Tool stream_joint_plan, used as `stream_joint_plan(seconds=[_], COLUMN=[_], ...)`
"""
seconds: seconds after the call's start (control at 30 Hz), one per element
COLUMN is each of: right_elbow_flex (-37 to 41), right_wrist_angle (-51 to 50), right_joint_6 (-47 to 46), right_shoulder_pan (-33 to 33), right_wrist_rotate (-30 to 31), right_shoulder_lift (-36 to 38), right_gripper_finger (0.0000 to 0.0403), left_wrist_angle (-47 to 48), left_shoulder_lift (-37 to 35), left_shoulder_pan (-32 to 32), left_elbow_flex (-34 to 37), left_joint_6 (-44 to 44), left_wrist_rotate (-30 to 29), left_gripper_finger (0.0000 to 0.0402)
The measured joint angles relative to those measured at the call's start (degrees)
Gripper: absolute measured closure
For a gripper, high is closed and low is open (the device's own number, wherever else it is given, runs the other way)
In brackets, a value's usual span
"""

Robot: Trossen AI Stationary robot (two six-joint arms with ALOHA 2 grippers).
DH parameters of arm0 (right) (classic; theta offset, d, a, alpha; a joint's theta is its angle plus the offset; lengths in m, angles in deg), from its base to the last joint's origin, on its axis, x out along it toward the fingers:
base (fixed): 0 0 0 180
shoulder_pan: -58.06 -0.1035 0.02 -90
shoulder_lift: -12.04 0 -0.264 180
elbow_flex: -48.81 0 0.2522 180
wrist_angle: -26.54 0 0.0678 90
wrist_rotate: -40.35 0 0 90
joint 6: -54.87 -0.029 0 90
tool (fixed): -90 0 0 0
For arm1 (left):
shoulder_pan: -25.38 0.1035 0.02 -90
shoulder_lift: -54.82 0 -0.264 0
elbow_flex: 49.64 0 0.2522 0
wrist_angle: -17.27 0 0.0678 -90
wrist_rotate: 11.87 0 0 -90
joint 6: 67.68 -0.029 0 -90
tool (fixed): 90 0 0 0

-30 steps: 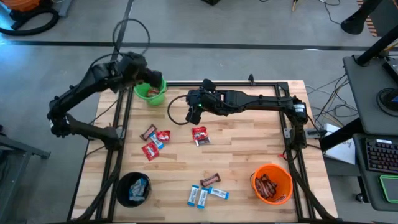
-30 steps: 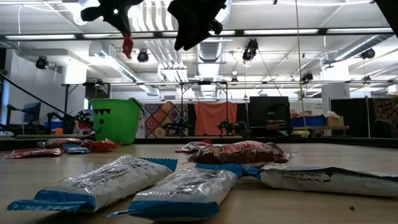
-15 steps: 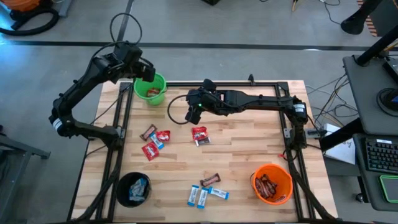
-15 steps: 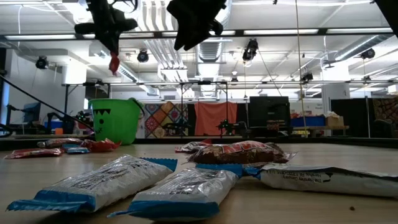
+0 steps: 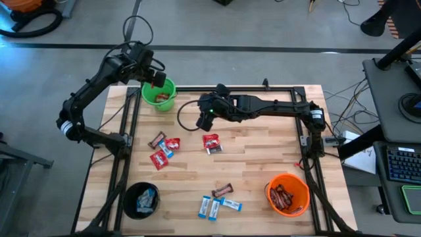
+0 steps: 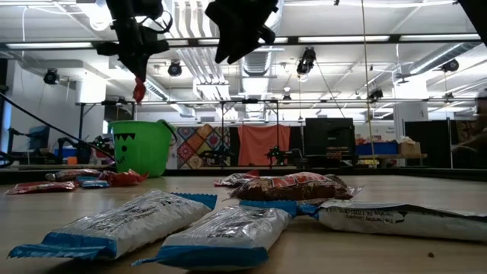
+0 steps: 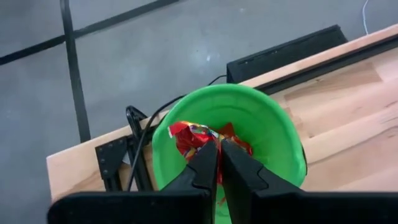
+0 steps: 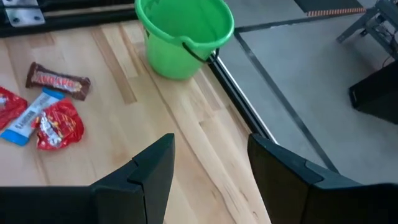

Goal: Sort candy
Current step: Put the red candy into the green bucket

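Observation:
My left gripper (image 5: 153, 78) hangs over the green bucket (image 5: 161, 99), shut on a red candy packet (image 6: 139, 91) that dangles from its tips. The left wrist view shows that packet (image 7: 191, 137) pinched above the bucket's inside (image 7: 273, 140). My right gripper (image 5: 205, 121) hovers open over the table's back middle, holding nothing. Loose candy lies on the wood: red packets (image 5: 158, 158) (image 5: 210, 139), a brown bar (image 5: 222, 190) and blue-and-white packets (image 5: 209, 208). The right wrist view shows a brown bar (image 8: 57, 81) and a red packet (image 8: 59, 124) ahead of the open fingers.
A black bucket (image 5: 141, 199) with blue-and-white packets stands at the front left. An orange bucket (image 5: 287, 194) with brown bars stands at the front right. A black frame (image 5: 309, 141) runs along the table's sides.
The left gripper has shifted slightly over the green bucket, and the red packet it holds has come lower. The right arm has not moved.

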Motion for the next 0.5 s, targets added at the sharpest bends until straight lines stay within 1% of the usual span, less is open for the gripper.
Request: stream_joint_plan(seconds=[0.13,0.23,0.4,0.43,0.47,0.5], right_elbow_flex=[0.06,0.06,0.06,0.06,0.06,0.06], right_wrist_angle=[-2.12,-2.75,-2.93,-3.05,-3.49,-4.58], right_joint_6=[-0.4,-1.15,-1.14,-1.42,-2.17,-3.79], right_shoulder_pan=[0.02,0.02,0.01,0.02,0.02,0.0], right_wrist_rotate=[0.0,0.0,0.0,0.0,-0.02,-0.04], right_shoulder_lift=[0.0,0.0,0.0,0.0,0.0,0.0], right_gripper_finger=[0.0206,0.0206,0.0206,0.0206,0.0206,0.0206], left_wrist_angle=[0.93,2.53,3.24,3.42,3.41,3.38], left_shoulder_lift=[-0.17,-0.17,-0.28,-0.49,-0.77,-1.09], left_shoulder_pan=[0.0,-0.02,-0.02,-0.02,-0.02,-0.05], left_elbow_flex=[0.0,0.0,0.0,0.0,0.0,0.0], left_joint_6=[-0.08,-0.3,0.17,0.25,0.23,0.29], left_wrist_rotate=[0.66,2.34,2.86,3.89,6.46,10.72], left_gripper_finger=[0.0378,0.0351,0.0305,0.0298,0.0293,0.029])
